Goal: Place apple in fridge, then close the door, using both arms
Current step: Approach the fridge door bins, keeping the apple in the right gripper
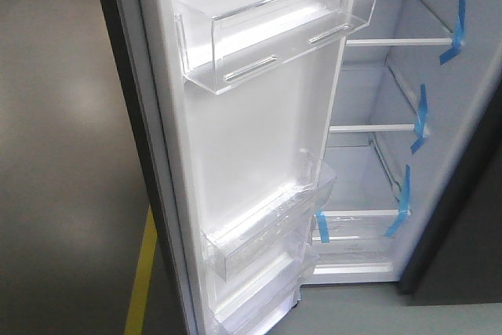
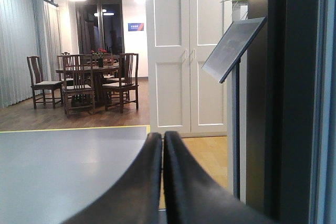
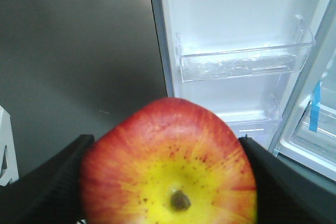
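The apple (image 3: 170, 166), probably firm, light and slick-skinned, sits pinched across its widest part by the right hand (image 3: 168, 182), short of the open door (image 3: 236, 19) of the fridge (image 1: 384, 84); the left hand (image 2: 163, 182) is pressed together, empty.

Apple (image 3: 169, 161) underside below picture edge; fridge (image 1: 359, 164) top out of view

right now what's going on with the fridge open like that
The right gripper is shut on the apple, holding it up in front of the open door. The fridge stands open with the door swung wide, and the apple is not yet inside. The left gripper is shut on nothing.
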